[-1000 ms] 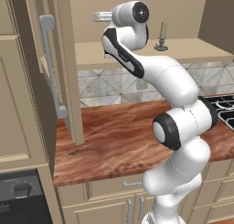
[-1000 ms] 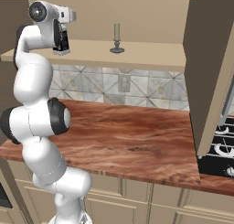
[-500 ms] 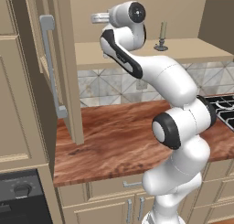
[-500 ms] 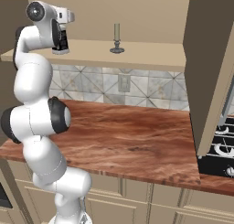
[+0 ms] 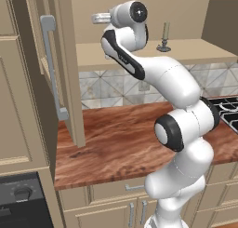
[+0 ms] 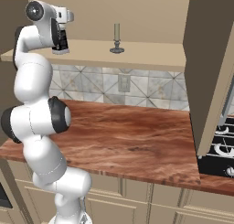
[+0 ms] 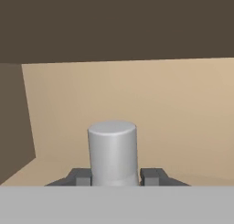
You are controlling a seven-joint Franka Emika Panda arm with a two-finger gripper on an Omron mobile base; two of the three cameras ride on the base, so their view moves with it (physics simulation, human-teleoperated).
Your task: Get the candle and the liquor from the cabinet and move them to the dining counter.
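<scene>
The liquor (image 6: 61, 41), a small black bottle with a white label, stands at the left end of the open cabinet's tan shelf (image 6: 151, 54). Its white cap (image 7: 112, 152) rises between my two dark fingertips. My gripper (image 7: 113, 175) reaches level into the cabinet and is shut on the bottle's neck, seen from the side as the gripper (image 6: 61, 32). The candle (image 6: 117, 38), a pale taper in a dark round holder, stands upright further right on the same shelf, also seen as the candle (image 5: 163, 36). The dining counter is out of view.
The cabinet's left door (image 5: 56, 59) hangs open with its silver bar handle (image 5: 50, 64); the right door (image 6: 210, 72) stands open too. Below lies a reddish wood countertop (image 6: 132, 141) with a tiled backsplash, and a black stove (image 6: 221, 150) at the right.
The jaws have closed on the liquor bottle's neck. The arm and the bottle have shifted slightly to the left, and the candle has not moved.
</scene>
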